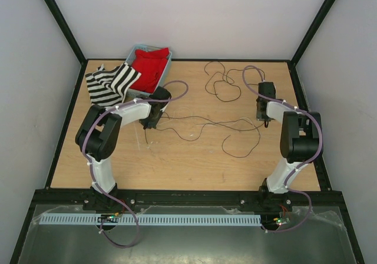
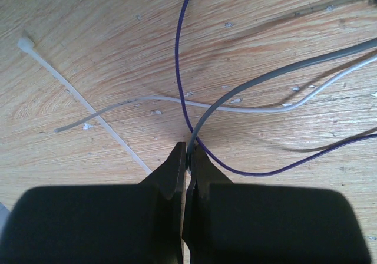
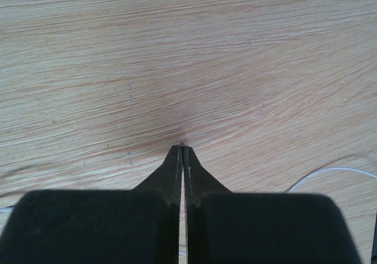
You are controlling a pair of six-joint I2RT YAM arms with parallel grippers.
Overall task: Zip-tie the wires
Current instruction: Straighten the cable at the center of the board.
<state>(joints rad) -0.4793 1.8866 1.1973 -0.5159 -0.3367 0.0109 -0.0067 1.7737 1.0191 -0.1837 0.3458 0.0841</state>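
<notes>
Several thin wires (image 1: pixel 200 121), dark and pale, sprawled in loops across the middle of a wooden counter (image 1: pixel 177 170) and toward its far right corner. The left end effector (image 2: pixel 188 153), over the counter's left half, was closed tight, pinching one grey strand of the wires at its tips. A white zip tie (image 2: pixel 76 96) lay flat on the wood just beside it, crossed by a pale strand. The right end effector (image 3: pixel 182 147), near the right edge, was fully closed; it gripped nothing. A blue bin (image 1: pixel 131 55) holding red cloth (image 1: pixel 150 63) sat at the far left corner, beside a striped cloth (image 1: pixel 109 84).
</notes>
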